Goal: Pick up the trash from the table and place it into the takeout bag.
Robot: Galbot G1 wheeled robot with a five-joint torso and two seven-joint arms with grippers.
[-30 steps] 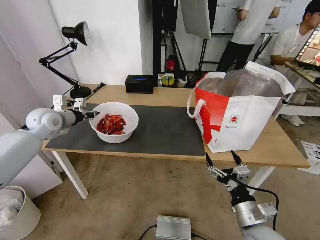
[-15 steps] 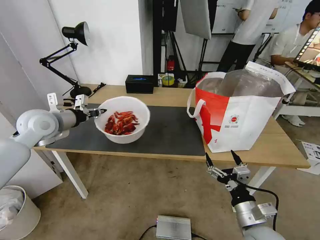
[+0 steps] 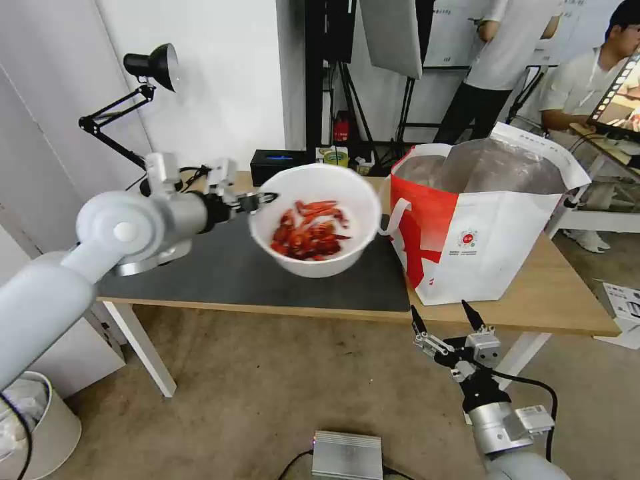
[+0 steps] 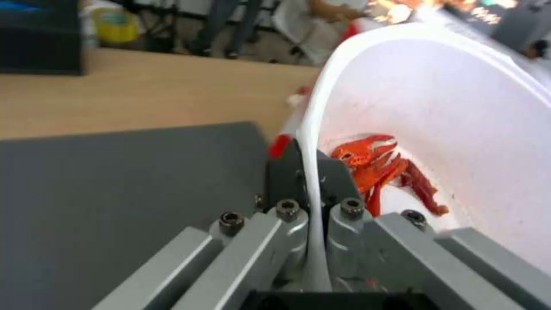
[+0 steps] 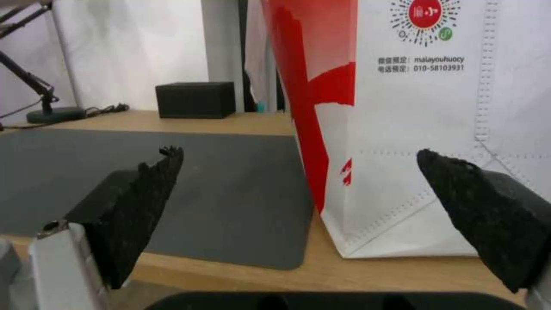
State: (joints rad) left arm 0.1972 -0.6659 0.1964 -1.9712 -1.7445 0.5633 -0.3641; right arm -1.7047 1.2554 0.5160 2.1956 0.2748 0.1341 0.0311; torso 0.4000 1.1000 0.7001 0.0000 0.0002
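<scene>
Gripping the rim of the white bowl of red shells [image 3: 313,220], the left gripper [image 3: 261,199] holds it in the air above the dark grey mat [image 3: 233,273] of the table [image 3: 567,293]. In the left wrist view the two fingers [image 4: 281,172] are clamped on either side of the thin bowl wall [image 4: 436,107], one outside and one inside, with the red shells [image 4: 379,168] lying in the bowl's bottom just beyond the inner finger. The bowl hangs from the gripper's tip out toward the takeout bag [image 3: 480,227], tilted so its opening faces partly toward the head camera. The bowl's far side is near the bag's white loop handle [image 3: 390,217]; whether they touch cannot be told. The bag stands upright on the table, its mouth open and the silver lining showing.

The right gripper [image 3: 445,317] waits low in front of the table edge, below the bag, jaws spread wide and holding nothing. Between its black fingertips [image 5: 149,189] in the right wrist view sit the bag's red-and-white front [image 5: 402,120] and the corner of the mat [image 5: 218,193]. Beyond them a black box [image 5: 195,100] rests on the wood at the back, near the base of a black desk lamp [image 3: 150,100].
</scene>
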